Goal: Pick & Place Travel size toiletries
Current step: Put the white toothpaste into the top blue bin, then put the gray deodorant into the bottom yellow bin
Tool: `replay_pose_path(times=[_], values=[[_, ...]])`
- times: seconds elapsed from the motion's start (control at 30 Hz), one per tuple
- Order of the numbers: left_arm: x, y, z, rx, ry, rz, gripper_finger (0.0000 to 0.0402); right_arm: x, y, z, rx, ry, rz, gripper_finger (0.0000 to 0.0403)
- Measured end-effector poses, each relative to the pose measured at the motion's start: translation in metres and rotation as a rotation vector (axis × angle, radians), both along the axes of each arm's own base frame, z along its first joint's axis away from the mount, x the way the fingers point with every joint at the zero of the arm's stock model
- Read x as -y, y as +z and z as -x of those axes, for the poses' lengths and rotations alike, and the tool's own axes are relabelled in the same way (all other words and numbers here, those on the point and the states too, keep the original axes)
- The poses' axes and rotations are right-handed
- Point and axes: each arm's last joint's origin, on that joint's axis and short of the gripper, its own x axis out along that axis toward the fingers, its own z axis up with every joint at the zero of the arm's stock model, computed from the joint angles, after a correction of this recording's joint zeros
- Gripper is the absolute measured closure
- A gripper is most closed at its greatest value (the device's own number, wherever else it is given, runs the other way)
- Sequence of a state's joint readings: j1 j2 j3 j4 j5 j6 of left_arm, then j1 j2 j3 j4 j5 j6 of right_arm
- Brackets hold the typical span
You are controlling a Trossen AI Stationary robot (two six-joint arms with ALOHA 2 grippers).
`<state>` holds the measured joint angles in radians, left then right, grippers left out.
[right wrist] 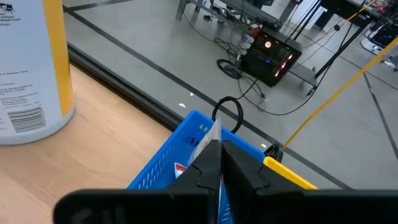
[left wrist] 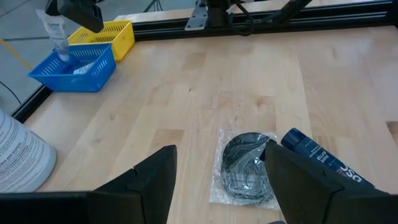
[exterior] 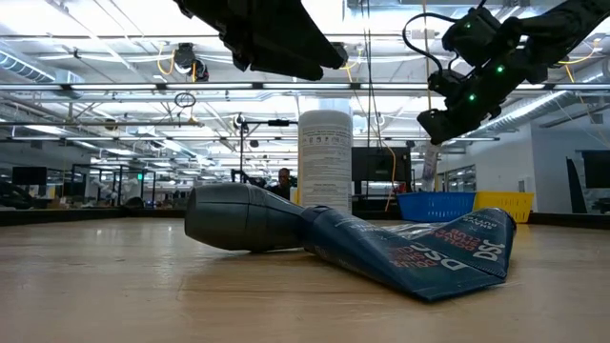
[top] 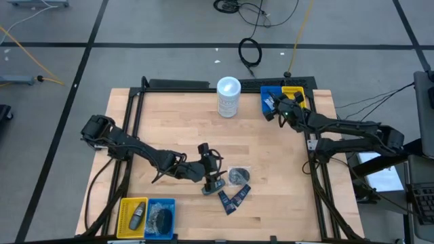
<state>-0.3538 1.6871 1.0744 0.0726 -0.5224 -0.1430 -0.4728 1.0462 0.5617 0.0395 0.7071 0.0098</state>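
Note:
My right gripper (top: 274,106) is shut on a small white tube (left wrist: 56,36) and hovers over the blue bin (top: 270,99) at the table's far right. My left gripper (left wrist: 227,186) stands open above the table's near middle. Between and just beyond its fingers lies a round dark clear-wrapped bundle (left wrist: 244,167), flat on the wood. A navy sachet (left wrist: 318,159) lies beside the bundle. In the low view a dark grey mini bottle (exterior: 246,217) lies on its side against a navy sachet (exterior: 419,246). My right gripper pinches the white tube by its upper end (left wrist: 48,18) between the two fingers. The tube hangs down below the fingers, its lower end inside the blue bin (left wrist: 74,68) underneath. In the right wrist view the tube's thin edge (right wrist: 215,134) shows in the slit between the shut fingers.
A tall white canister (top: 228,97) stands at the far middle, left of the blue bin and the yellow bin (top: 294,92). A second yellow bin (top: 133,215) with a grey bottle and a second blue bin (top: 161,217) with a dark bundle sit at the near left edge.

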Motion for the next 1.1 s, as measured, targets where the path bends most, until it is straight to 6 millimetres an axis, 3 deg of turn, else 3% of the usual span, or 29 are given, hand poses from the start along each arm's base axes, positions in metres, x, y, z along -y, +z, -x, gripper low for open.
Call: replay_pose_path(times=[0.53,0.77,1.1], values=[[0.000,-0.002,0.001,-0.022,0.007,0.006,0.0163,0.000,0.000,0.000,-0.024,0.009,0.004,0.0288],[0.000,-0.004,0.002,-0.038,0.002,0.016,0.0163,-0.009,0.001,-0.006,0.005,0.062,0.003,0.0271],[0.003,-0.005,0.002,-0.069,-0.111,0.091,0.0163,-0.040,0.003,-0.027,0.141,0.515,-0.158,0.0277]])
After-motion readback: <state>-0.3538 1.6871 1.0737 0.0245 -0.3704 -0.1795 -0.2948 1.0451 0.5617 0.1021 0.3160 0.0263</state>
